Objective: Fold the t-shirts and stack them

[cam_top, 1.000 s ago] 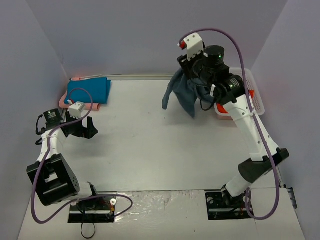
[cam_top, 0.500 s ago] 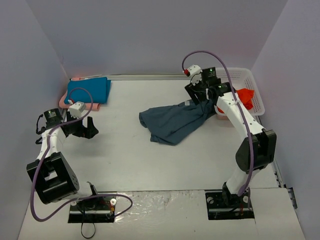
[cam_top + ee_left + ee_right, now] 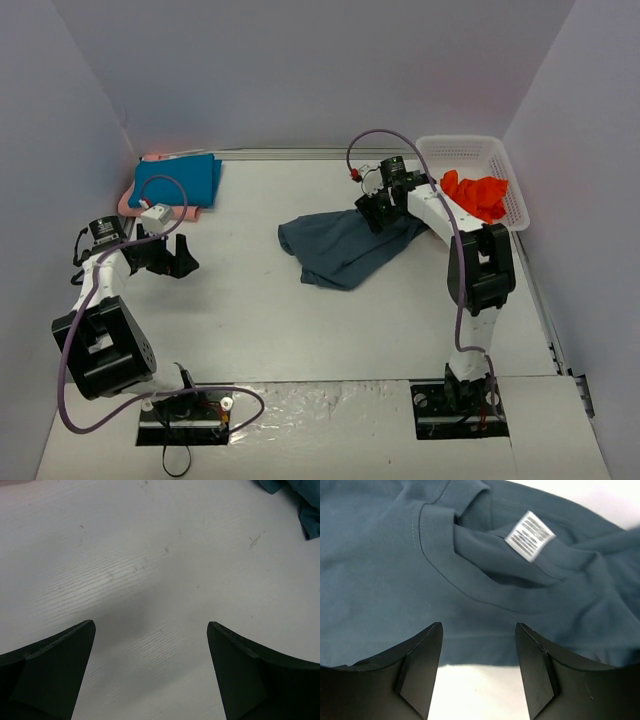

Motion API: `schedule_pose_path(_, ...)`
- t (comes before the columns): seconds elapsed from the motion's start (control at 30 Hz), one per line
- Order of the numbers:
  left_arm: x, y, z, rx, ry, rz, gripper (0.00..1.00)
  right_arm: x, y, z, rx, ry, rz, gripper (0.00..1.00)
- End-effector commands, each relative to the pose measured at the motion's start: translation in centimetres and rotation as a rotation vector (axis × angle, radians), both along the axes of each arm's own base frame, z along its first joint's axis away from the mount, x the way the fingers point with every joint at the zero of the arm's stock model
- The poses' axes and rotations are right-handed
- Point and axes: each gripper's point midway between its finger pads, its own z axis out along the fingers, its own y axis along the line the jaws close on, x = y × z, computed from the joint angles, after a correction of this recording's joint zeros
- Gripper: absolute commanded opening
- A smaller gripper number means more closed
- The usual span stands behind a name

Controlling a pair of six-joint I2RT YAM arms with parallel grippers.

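The slate blue-grey t-shirt [image 3: 345, 245] lies crumpled on the table's middle right; its collar and white label [image 3: 529, 536] fill the right wrist view. My right gripper [image 3: 372, 212] hovers over the shirt's collar end, open, nothing between its fingers [image 3: 422, 660]. A bright teal t-shirt [image 3: 177, 180] lies folded at the back left on top of a pale pink one [image 3: 129, 203]. An orange-red t-shirt [image 3: 477, 193] sits bunched in the white basket [image 3: 462, 148]. My left gripper [image 3: 178, 257] stands wide open above bare table at the left, holding nothing.
The white lattice basket stands at the back right corner by the wall. Purple cables loop from both arms. The left wrist view shows a corner of the blue-grey cloth [image 3: 305, 500] at its top right edge.
My right gripper brought the blue-grey t-shirt down from the air, dropped it spread on the table and opened. It has since moved lower over the collar. The left arm barely shifted.
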Motion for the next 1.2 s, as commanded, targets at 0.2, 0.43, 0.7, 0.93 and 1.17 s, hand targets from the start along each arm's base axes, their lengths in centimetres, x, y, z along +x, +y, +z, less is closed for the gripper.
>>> schedule_pose_path(0.2,0.5,-0.1,1.1,-0.011,-0.024,-0.047,0.94,2.6,4.3,0.8,0.118,-0.004,0.070,0.60)
schedule_pose_path(0.43,0.6,0.0,0.7,-0.016,-0.006,-0.054,0.94,2.0,7.1,-0.3,0.222,0.069,0.149,0.63)
schedule_pose_path(0.7,0.5,-0.1,-0.1,-0.032,0.024,-0.067,0.94,1.1,7.3,-5.3,0.166,0.163,0.142,0.60)
schedule_pose_path(0.93,0.5,-0.3,-0.2,-0.042,0.033,-0.082,0.94,1.4,7.2,-4.7,0.156,0.140,0.144,0.00)
schedule_pose_path(1.17,0.4,-0.6,-0.2,-0.055,0.037,-0.100,0.94,2.7,7.8,1.8,0.172,-0.003,0.155,0.00)
